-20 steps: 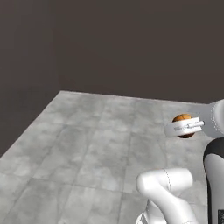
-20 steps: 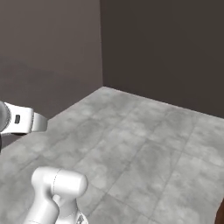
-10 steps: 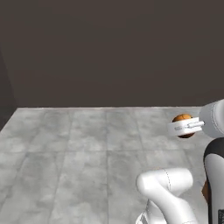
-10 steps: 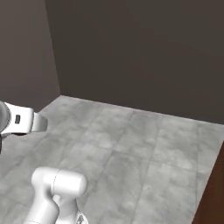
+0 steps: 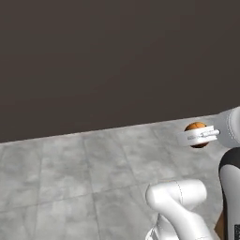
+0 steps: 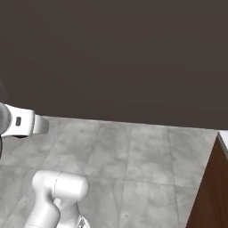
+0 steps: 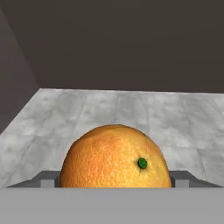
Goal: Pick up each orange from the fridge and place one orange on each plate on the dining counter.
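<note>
A bright orange [image 7: 114,157], round and dimpled, with a small green stem dot on its right side, sits squarely between my jaws in the hand view. A grey finger tip [image 7: 47,178] shows at its left flank and another at its right, each pressed against the peel, so my gripper [image 7: 114,181] is clamped on the fruit with the jaws spread wide around it. The orange fills the lower middle of that view and hides most of the fingers.

In the left base view, the same orange [image 5: 197,134] appears as a small ball at the right side, carried in the air above the floor [image 5: 84,178], with a white finger bar [image 5: 198,136] crossing its front. My gripper [image 5: 199,136] points left from the white wrist at the right edge.

Below and ahead lies a grey tiled floor that runs back to a plain dark wall [image 6: 116,58]. In the right base view, a brown wooden side panel [image 6: 211,191] rises at the lower right corner.
</note>
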